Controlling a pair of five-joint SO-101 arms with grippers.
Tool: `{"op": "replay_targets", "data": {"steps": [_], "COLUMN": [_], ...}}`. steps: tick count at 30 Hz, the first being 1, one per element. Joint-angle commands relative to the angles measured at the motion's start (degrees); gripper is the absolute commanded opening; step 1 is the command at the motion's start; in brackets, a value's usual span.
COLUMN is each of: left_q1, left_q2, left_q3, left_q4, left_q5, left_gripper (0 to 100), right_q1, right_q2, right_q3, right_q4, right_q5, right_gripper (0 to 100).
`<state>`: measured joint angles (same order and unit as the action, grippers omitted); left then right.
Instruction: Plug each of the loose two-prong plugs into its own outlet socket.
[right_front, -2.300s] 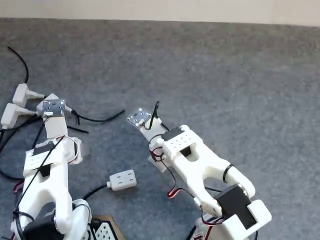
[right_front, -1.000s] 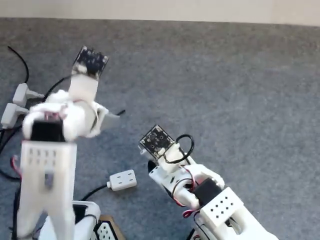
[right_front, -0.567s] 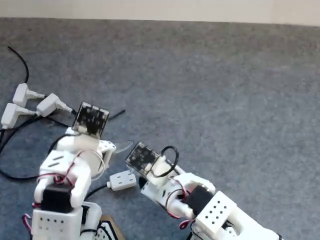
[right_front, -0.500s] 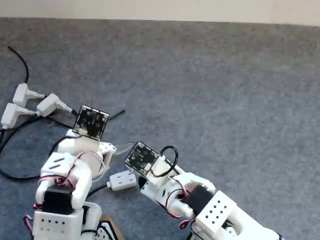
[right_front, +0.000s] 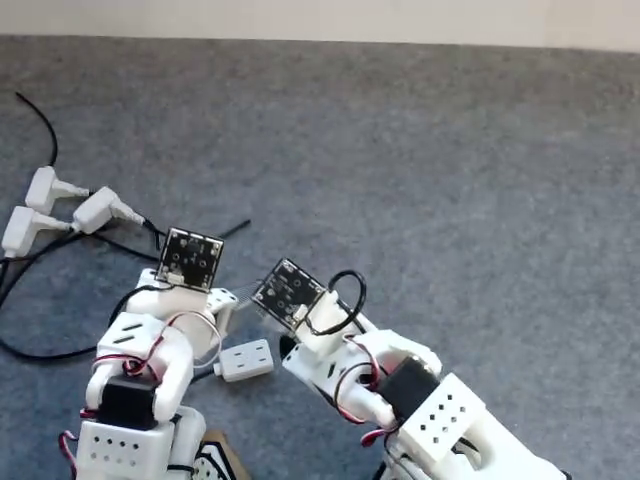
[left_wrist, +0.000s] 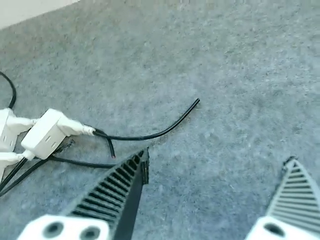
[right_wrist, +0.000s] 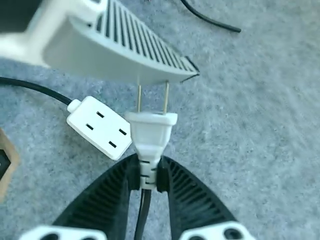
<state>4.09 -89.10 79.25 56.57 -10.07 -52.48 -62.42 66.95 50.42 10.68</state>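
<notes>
The right gripper (right_wrist: 148, 172) is closed tight on the ribbed neck of a white two-prong plug (right_wrist: 150, 132). Its two fingers pinch the neck from either side, and the plug's dark cord (right_wrist: 141, 212) runs back between them. The prongs point straight away from the gripper, and their tips end right at the edge of a ribbed white finger (right_wrist: 125, 50) of the other arm, which lies across the path in front of them. Whether prongs and finger touch cannot be told. Just beside the plug body, the white outlet socket (right_wrist: 100, 127) lies on the grey carpet. The socket's slotted face is up with two pairs of slots bare, and a black cord (right_wrist: 30, 86) leaves its rounded end. In the high view the socket (right_front: 245, 360) sits between the two arms, close to both. A brown corner (right_wrist: 5, 162) shows at the edge near the socket. The left gripper (left_wrist: 217, 156) is spread wide over bare carpet and holds nothing. Beyond it lie white blocks (left_wrist: 47, 132) with black cords (left_wrist: 150, 134), one cord ending loose on the carpet. The high view shows three such blocks (right_front: 100, 210) grouped at the far left, well apart from the socket. Whether they are plugs or sockets cannot be told.
</notes>
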Motion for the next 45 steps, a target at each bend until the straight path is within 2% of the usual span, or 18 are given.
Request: {"op": "replay_targets", "data": {"steps": [1, 9, 14, 19, 23, 30, 45], "left_q1": [0.8, 0.0, 0.0, 0.0, 0.0, 0.0, -0.1], "left_q2": [-0.3, -0.2, -0.3, -0.3, -0.3, -0.3, -0.1], "left_q3": [-0.5, -5.8, -5.6, -1.5, 0.5, 0.7, 0.4], "left_q4": [-0.8, -0.6, -0.6, -0.9, -1.0, -1.1, -1.0], "left_q5": [0.3, 2.9, 2.9, 2.7, 1.0, 1.0, 1.0], "left_gripper": [40, 40, 40, 40, 40, 40, 40], "right_q1": [0.5, 0.5, 0.5, 1.6, 4.8, 5.0, 5.0], "right_q2": [0.0, 8.6, 13.5, 12.3, 9.9, 8.3, 8.5], "right_q3": [-4.4, -2.9, -4.4, -6.1, -12.2, -29.7, -32.0], "right_q4": [-0.2, -4.0, -4.4, -3.9, 2.1, 17.2, 19.6], "right_q5": [0.9, 0.7, 0.6, 0.6, 0.9, 1.1, 1.1], "right_gripper": [0.5, 0.5, 0.5, 0.5, 0.5, 0.5, 0.5]}}
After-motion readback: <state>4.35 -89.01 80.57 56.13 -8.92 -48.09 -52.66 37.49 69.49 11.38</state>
